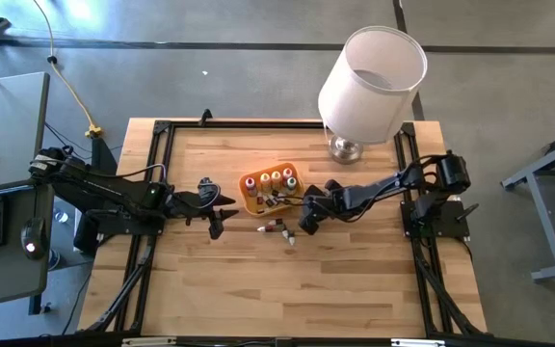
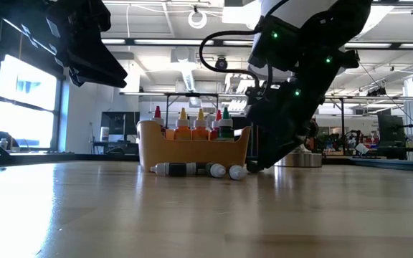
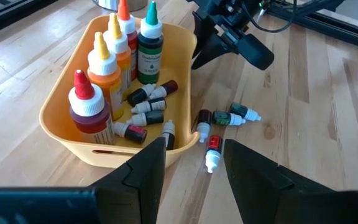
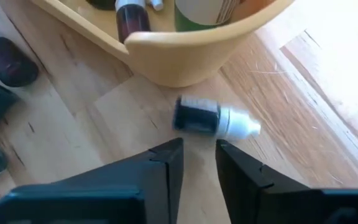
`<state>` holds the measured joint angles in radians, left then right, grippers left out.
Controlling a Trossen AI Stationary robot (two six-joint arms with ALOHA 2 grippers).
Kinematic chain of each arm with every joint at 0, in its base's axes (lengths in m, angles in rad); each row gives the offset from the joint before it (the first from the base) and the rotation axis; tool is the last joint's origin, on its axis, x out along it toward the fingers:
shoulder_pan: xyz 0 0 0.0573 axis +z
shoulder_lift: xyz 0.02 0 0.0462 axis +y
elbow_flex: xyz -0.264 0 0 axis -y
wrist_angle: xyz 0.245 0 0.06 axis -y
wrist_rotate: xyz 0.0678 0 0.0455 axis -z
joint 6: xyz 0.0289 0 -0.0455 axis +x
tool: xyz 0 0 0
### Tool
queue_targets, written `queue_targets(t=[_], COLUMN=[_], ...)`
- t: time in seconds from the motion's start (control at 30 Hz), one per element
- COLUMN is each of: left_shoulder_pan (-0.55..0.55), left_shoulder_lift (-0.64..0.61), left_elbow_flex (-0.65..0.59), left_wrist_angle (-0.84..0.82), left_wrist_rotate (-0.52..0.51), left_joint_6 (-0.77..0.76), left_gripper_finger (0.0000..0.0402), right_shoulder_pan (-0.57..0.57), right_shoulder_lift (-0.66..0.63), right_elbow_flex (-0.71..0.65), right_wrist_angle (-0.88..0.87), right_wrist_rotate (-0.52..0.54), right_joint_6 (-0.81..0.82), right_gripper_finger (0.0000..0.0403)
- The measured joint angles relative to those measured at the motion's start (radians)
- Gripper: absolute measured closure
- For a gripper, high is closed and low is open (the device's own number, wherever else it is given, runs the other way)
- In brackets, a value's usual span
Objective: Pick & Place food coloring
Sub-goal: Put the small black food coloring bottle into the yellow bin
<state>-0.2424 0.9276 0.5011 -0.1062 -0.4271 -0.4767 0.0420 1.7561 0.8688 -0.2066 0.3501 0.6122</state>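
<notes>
The food coloring is in two groups. Tall bottles, among them a red one [image 3: 86, 106] and a green one [image 3: 149, 50], stand in the orange tray [image 1: 254, 205] with small vials lying beside them. A few loose vials [image 1: 277, 228] lie on the wood by the tray's near side. My right gripper [image 4: 199, 152] slants down at the tray's right corner, its fingers a narrow gap apart with bare wood between them. A dark vial with a white tip [image 4: 213, 118] lies just past its fingertips. My left gripper [image 3: 194, 149] hangs open above the table, left of the tray.
A white lampshade on a metal base [image 1: 372, 77] stands at the table's far right, behind the right arm. A black frame [image 1: 162, 130] runs along the table's edges. Bare wood lies toward the near edge [image 1: 287, 299].
</notes>
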Motion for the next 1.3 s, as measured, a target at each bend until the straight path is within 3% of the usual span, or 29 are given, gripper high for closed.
queue_targets(t=[0.33, 0.57, 0.77, 0.93, 1.1, 1.3], left_shoulder_pan=[0.000, 0.000, 0.000, 0.000, 0.000, 0.000], left_shoulder_lift=[0.000, 0.000, 0.000, 0.000, 0.000, 0.000], left_elbow_flex=[0.000, 0.000, 0.000, 0.000, 0.000, 0.000], left_wrist_angle=[0.000, 0.000, 0.000, 0.000, 0.000, 0.000], left_wrist_rotate=[0.001, 0.001, 0.001, 0.001, 0.001, 0.001], left_joint_6=[-0.001, -0.001, -0.001, -0.001, -0.001, -0.001], left_gripper_finger=[0.0241, 0.0241, 0.0241, 0.0241, 0.0241, 0.0241], right_shoulder_pan=[-0.019, -0.050, -0.050, -0.054, -0.055, -0.053], right_shoulder_lift=[0.000, 0.000, 0.000, -0.003, -0.023, -0.075], right_elbow_flex=[0.000, 0.000, 0.000, 0.000, 0.000, 0.000], right_wrist_angle=[0.024, 0.023, 0.022, 0.017, 0.001, -0.001], right_wrist_rotate=[-0.031, -0.103, -0.104, -0.096, -0.079, -0.217], right_joint_6=[0.017, 0.057, -0.183, -0.223, -0.403, -0.672], right_gripper_finger=[0.0248, 0.0241, 0.0240, 0.0239, 0.0239, 0.0242])
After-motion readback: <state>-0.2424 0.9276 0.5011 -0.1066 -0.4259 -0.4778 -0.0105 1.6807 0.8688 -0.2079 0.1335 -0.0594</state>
